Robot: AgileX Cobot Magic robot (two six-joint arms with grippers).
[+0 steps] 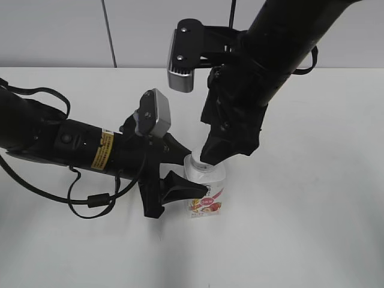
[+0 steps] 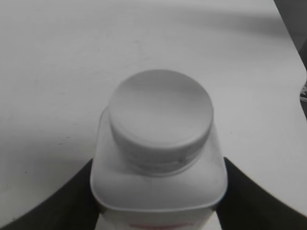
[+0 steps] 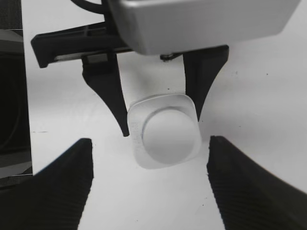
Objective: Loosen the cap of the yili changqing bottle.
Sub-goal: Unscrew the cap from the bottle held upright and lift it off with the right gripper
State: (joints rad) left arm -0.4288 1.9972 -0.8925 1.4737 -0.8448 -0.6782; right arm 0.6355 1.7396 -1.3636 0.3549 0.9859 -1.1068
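Observation:
The yili changqing bottle point(image 1: 207, 195) stands upright on the white table, its pink-red label facing the front. My left gripper point(image 1: 180, 174) is shut on the bottle's body, one finger on each side; it shows this way in the left wrist view point(image 2: 158, 206) too. The white cap point(image 2: 160, 112) sits on the neck of the bottle point(image 2: 158, 184). My right gripper point(image 1: 211, 155) hangs just above the cap, which it mostly hides in the exterior view. In the right wrist view my right gripper point(image 3: 151, 184) is open wide, with the cap point(image 3: 170, 134) below, between its fingers and apart from them.
The white table point(image 1: 312, 210) stretches all round the bottle, with a grey wall behind it. The left arm's black cables point(image 1: 90, 201) hang in loops over the table at the left. The left wrist camera housing point(image 3: 201, 24) fills the top of the right wrist view.

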